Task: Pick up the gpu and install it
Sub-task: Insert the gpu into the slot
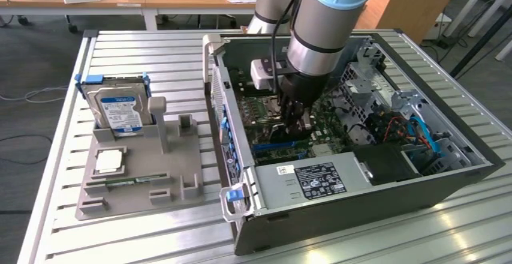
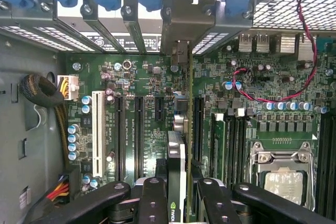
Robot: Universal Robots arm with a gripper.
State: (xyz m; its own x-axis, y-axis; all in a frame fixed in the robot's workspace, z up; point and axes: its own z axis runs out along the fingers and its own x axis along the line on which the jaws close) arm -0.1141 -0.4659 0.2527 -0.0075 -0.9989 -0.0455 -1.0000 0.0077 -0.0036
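Note:
The gpu (image 2: 177, 153) appears edge-on in the wrist view, a thin card with a black face, and its silver end bracket (image 2: 185, 24) reaches the rear slot openings of the case. My gripper (image 2: 181, 188) is shut on it, one black finger on each side. The card stands upright over the black expansion slots of the green motherboard (image 2: 262, 77); I cannot tell whether its edge is seated. In the exterior view, my gripper (image 1: 293, 126) is deep inside the open computer case (image 1: 360, 216), with the gpu (image 1: 282, 137) as a dark shape below the fingers.
A white slot (image 2: 98, 129) and black slots lie beside the card, and the processor socket (image 2: 283, 179) is close by. The power supply (image 1: 320, 180) fills the case's near end. On the exterior view's left, a grey fixture (image 1: 136, 183) holds a hard drive (image 1: 120, 108).

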